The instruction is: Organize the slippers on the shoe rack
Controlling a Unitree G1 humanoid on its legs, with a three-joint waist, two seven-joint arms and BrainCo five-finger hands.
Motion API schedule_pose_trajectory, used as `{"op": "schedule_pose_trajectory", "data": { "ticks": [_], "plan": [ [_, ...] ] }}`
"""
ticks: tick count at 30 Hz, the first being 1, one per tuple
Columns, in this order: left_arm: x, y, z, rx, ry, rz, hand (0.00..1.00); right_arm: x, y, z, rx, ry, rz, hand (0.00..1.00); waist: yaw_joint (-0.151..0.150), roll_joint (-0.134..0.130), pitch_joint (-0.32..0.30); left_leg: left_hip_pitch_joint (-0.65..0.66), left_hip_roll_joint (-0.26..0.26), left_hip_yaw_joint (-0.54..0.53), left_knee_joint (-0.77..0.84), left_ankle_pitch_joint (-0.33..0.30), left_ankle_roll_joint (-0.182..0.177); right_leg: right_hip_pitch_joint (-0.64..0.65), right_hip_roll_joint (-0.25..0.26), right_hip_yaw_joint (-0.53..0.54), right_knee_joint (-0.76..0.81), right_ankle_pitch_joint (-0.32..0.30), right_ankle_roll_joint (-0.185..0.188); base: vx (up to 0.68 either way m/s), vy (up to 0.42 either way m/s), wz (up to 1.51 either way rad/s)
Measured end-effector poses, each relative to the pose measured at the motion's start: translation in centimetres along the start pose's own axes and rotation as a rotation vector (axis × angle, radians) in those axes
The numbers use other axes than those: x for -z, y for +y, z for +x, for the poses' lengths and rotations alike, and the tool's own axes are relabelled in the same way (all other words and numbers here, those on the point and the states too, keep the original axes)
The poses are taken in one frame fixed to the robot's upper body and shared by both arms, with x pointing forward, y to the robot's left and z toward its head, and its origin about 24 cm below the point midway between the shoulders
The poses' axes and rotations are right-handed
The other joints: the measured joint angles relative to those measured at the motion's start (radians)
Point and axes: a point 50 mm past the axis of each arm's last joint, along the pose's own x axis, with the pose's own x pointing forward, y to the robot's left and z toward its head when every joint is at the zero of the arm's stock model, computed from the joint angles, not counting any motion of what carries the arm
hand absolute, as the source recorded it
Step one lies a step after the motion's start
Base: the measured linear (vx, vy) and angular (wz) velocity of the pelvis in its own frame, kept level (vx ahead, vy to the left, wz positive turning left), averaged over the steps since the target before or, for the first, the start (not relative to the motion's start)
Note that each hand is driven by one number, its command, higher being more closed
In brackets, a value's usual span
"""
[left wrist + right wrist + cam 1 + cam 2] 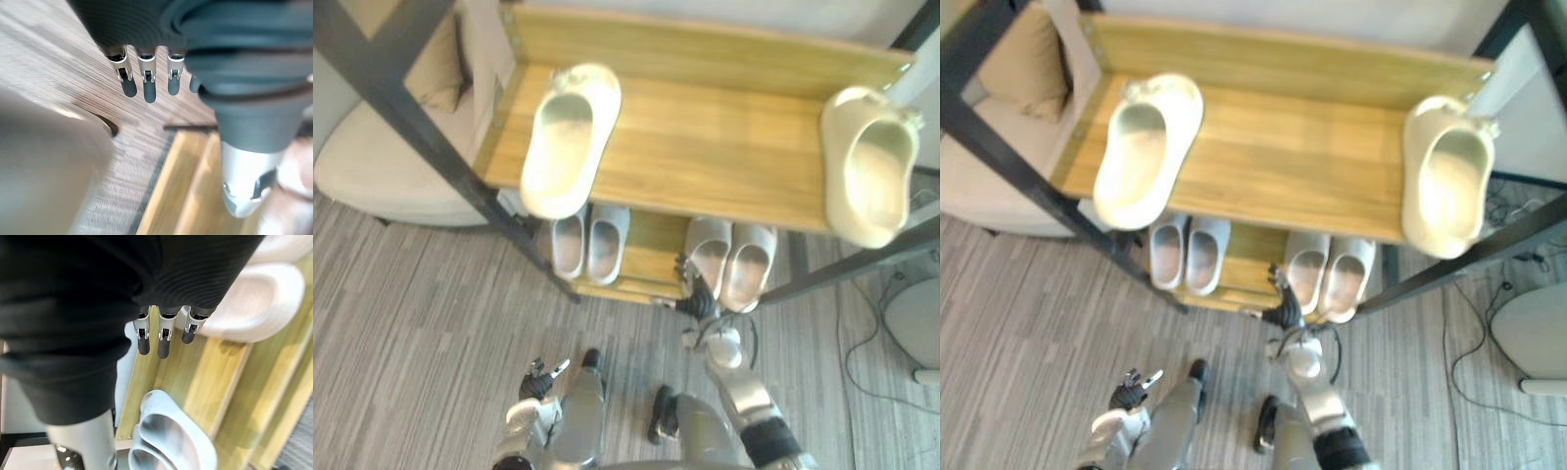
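The wooden shoe rack's top shelf [705, 147] carries two cream slippers, one at its left end [570, 137] and one at its right end [869, 166], which overhangs the front edge. On the lower shelf [656, 255] a grey-white pair [590, 242] lies on the left and a pinkish-white pair [732, 259] on the right. My right hand [697, 299] is at the lower shelf's front edge, just left of the pinkish pair [254, 303], with fingers [164, 340] straight and holding nothing. My left hand [540, 380] hangs low over the floor, its fingers [149, 83] straight and empty.
A beige armchair [401, 127] with a cushion stands left of the rack. Black slanted frame posts [440, 147] run along the rack's front corners. A white round base [915, 323] sits on the striped grey carpet at the right.
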Motion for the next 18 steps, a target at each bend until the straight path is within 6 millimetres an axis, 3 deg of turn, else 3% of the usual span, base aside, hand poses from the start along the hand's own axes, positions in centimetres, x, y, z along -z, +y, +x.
{"op": "schedule_pose_trajectory", "data": {
  "ticks": [2, 3, 6, 9, 14, 18],
  "plan": [
    [0.4, -0.3, -0.1, 0.019, 0.013, 0.041, 0.0, 1.9, -0.6, -0.4, 0.005, 0.076, -0.024, 0.0, -0.011, 0.005, -0.019, 0.036, 0.0, 0.005, -0.05, 0.017, 0.006, 0.032, 0.005, 0.005, -0.053, 0.023, 0.008, 0.14, 0.052, -0.12],
    [0.5, -0.8, -0.2, 0.048, 0.013, 0.085, 0.0, 4.4, -1.8, -1.0, 0.032, 0.178, -0.083, 0.0, -0.015, 0.015, -0.029, 0.08, -0.001, 0.01, -0.1, 0.035, 0.014, 0.084, 0.009, 0.007, -0.122, 0.054, 0.016, 0.08, 0.054, -0.11],
    [1.0, -1.7, -0.7, 0.105, 0.003, 0.159, 0.0, 8.0, -3.9, -2.5, 0.087, 0.347, -0.123, 0.0, -0.02, 0.03, -0.05, 0.123, -0.008, 0.015, -0.15, 0.052, 0.028, 0.144, 0.01, 0.008, -0.213, 0.095, 0.03, 0.08, 0.081, -0.05],
    [1.7, -1.8, -0.9, 0.128, 0.019, 0.207, 0.0, 10.5, -5.3, -3.9, 0.131, 0.474, -0.15, 0.0, -0.037, 0.045, -0.064, 0.159, -0.02, 0.018, -0.196, 0.072, 0.04, 0.185, 0.007, 0.014, -0.284, 0.13, 0.037, 0.01, 0.07, -0.02],
    [2.2, -1.9, -1.1, 0.158, 0.028, 0.344, 0.0, 13.4, -5.4, -6.1, 0.158, 0.635, -0.138, 0.0, -0.044, 0.064, -0.082, 0.228, -0.028, 0.022, -0.275, 0.106, 0.05, 0.225, 0.006, 0.03, -0.33, 0.152, 0.044, -0.02, 0.032, -0.07],
    [2.0, -3.3, -1.2, 0.22, 0.007, 0.427, 0.0, 15.0, -5.5, -7.6, 0.18, 0.739, -0.113, 0.0, -0.053, 0.08, -0.098, 0.259, -0.035, 0.01, -0.334, 0.142, 0.055, 0.239, 0.007, 0.026, -0.348, 0.166, 0.048, -0.04, 0.016, 0.03]
  ]
}}
